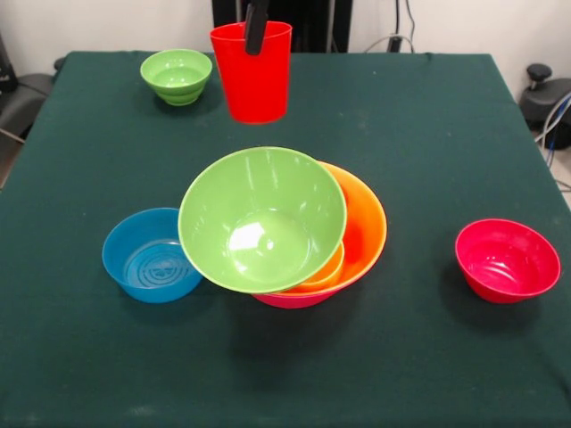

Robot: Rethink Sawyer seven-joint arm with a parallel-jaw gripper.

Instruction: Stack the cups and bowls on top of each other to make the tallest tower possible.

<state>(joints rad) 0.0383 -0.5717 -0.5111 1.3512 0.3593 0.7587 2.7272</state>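
A red cup hangs upright at the far side of the table, and my gripper is shut on its rim, one dark finger reaching down inside it. The tower stands mid-table: a pink bowl at the bottom, an orange bowl in it, and a larger green bowl tilted on top, leaning left. An orange-yellow rim shows under the green bowl. The cup is behind the tower and apart from it.
A small blue bowl sits just left of the tower, almost touching the green bowl. On the right stands a small red bowl. At the far left, beside the cup, is a small green bowl. The table has a dark green cloth.
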